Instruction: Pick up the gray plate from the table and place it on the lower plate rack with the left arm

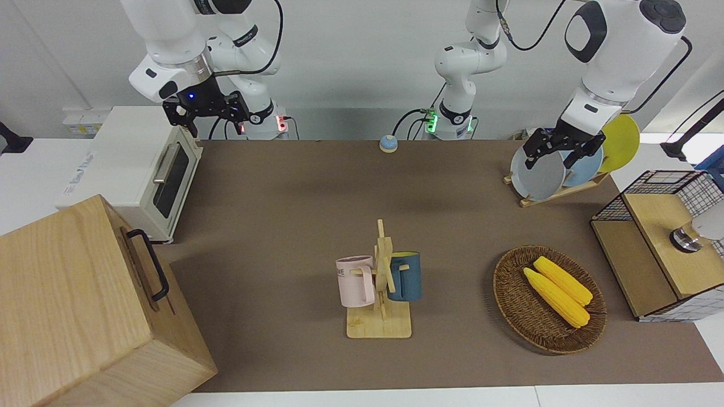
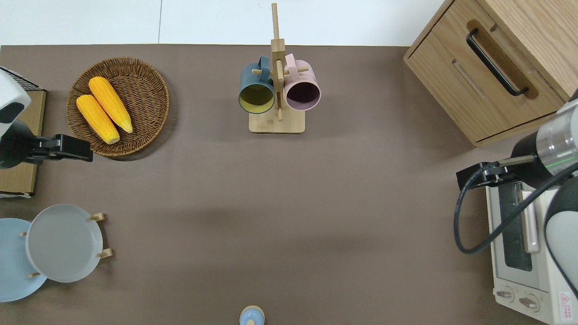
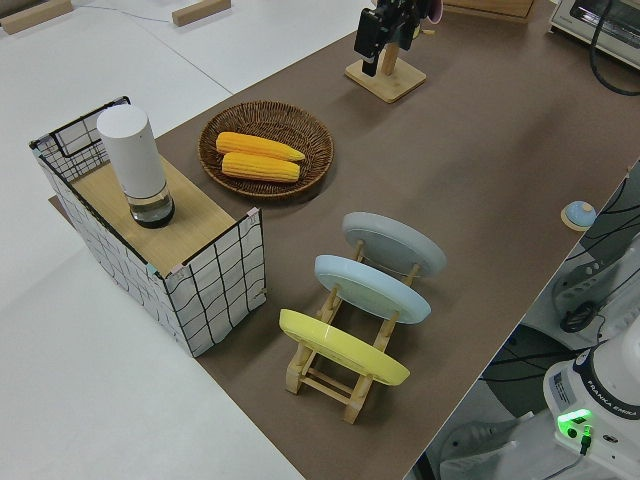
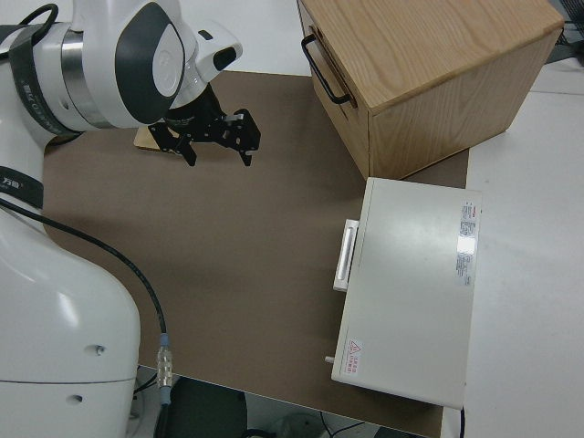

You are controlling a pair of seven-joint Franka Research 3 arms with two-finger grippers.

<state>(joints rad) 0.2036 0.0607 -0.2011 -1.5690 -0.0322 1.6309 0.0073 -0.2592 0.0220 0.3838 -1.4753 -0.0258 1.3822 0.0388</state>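
Note:
The gray plate (image 1: 537, 175) stands tilted in the lower plate rack (image 1: 557, 195), in the slot farthest from the robots, on the brown table (image 2: 316, 203). It also shows in the overhead view (image 2: 63, 243) and the left side view (image 3: 393, 245). A sky-blue plate (image 3: 370, 288) and a yellow plate (image 3: 340, 347) stand in the slots nearer to the robots. My left gripper (image 2: 88, 155) is open and empty, in the air over the table beside the wicker basket's edge, clear of the plate. My right gripper (image 4: 219, 157) is open and parked.
A wicker basket (image 2: 149, 76) holds two corn cobs. A mug tree (image 2: 276, 122) carries a pink and a blue mug. A wire-frame shelf (image 3: 215, 280) bears a white cylinder. A wooden cabinet (image 2: 492, 58), a white toaster oven (image 2: 524, 253) and a small bell (image 2: 251, 315) stand on the table.

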